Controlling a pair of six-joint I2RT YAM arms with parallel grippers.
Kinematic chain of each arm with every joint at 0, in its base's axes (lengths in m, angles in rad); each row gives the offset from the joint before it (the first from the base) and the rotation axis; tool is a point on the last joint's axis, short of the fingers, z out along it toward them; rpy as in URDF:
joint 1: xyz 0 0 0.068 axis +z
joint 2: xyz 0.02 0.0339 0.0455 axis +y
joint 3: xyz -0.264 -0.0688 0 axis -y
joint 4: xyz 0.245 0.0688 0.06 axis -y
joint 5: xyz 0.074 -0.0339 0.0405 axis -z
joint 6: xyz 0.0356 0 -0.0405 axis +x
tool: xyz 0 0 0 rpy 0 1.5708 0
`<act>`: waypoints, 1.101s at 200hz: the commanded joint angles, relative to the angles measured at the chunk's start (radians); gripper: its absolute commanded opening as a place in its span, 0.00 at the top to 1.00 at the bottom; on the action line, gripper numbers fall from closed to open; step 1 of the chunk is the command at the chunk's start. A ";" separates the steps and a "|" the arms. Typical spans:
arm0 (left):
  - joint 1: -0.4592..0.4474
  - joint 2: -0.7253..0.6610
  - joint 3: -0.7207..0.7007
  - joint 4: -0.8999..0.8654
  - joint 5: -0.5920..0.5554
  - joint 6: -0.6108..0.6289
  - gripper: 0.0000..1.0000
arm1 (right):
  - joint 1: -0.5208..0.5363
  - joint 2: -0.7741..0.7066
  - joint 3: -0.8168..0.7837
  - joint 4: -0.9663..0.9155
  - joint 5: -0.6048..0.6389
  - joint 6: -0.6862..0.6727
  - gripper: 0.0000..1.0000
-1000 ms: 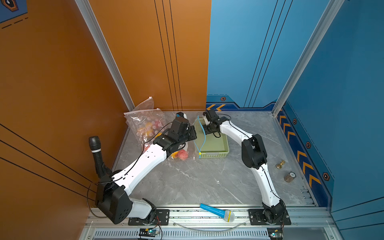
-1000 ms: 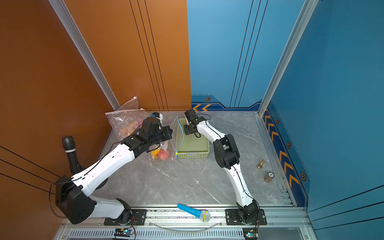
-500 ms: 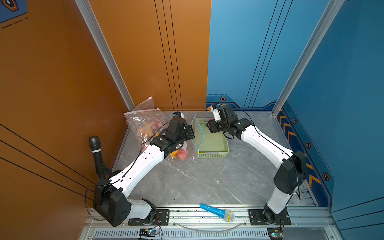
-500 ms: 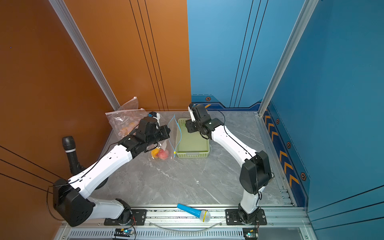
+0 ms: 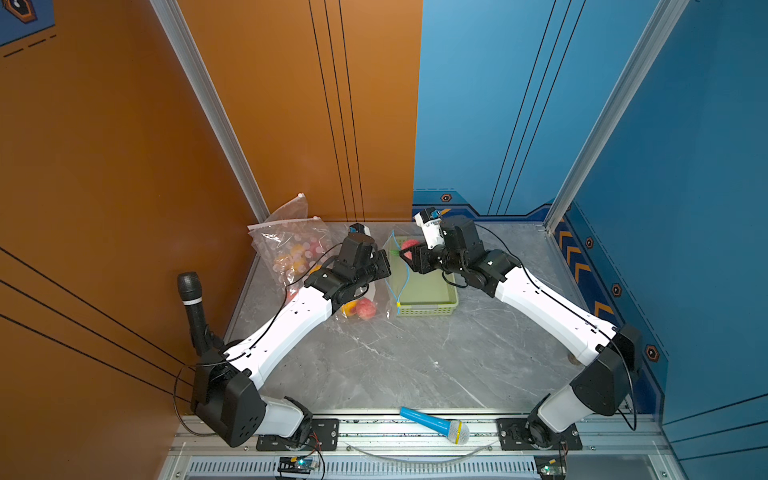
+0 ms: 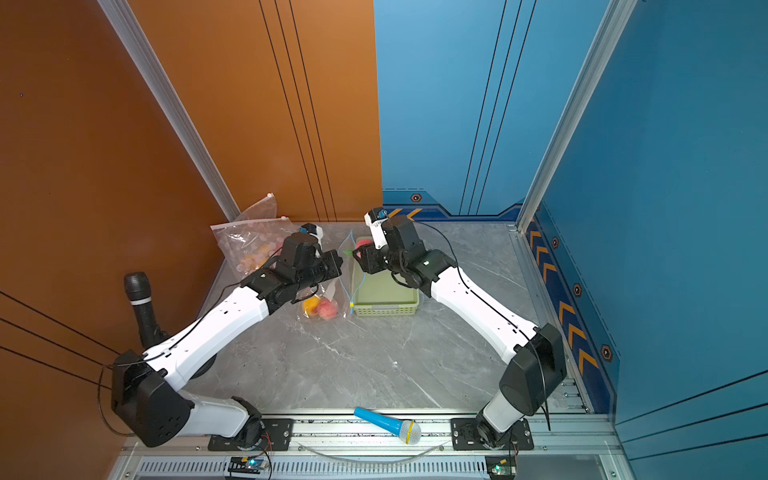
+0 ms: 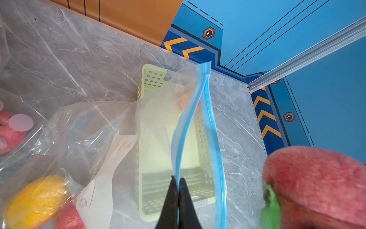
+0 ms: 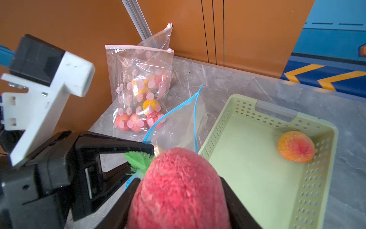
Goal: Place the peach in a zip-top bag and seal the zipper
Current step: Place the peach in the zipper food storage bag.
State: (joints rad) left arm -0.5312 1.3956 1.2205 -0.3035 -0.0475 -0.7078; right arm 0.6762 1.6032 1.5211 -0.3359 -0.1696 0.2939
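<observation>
A pale green basket point(image 5: 428, 309) is set on the grey marbled surface point(image 5: 395, 365). Just beside the basket a clear blue-zippered bag point(image 5: 382, 299) is held by its top edge in my left gripper, and farther on that side a spotted bag point(image 5: 286, 249) of fruit is propped.

Grey marble-pattern tabletop point(image 5: 395, 365), orange wall panels point(image 5: 104, 145), blue wall panels point(image 5: 478, 104), aluminium corner posts point(image 5: 210, 104), blue skirting with yellow chevrons point(image 5: 582, 270), even lighting

Zip-top bag point(image 5: 383, 297) left of basket point(image 5: 428, 309)
</observation>
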 commanded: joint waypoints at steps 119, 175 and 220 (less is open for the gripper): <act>-0.032 -0.065 0.033 0.010 -0.015 -0.006 1.00 | 0.076 0.161 0.020 -0.063 0.088 0.019 0.54; -0.029 -0.045 0.031 0.009 -0.023 -0.013 1.00 | 0.077 0.105 0.033 -0.073 0.060 0.009 0.24; -0.030 -0.029 0.036 0.016 -0.012 -0.018 1.00 | 0.052 0.041 -0.001 -0.046 0.009 0.026 0.19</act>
State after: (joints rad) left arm -0.5575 1.3567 1.2316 -0.3038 -0.0631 -0.7197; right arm 0.7441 1.7111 1.5284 -0.3832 -0.1219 0.3126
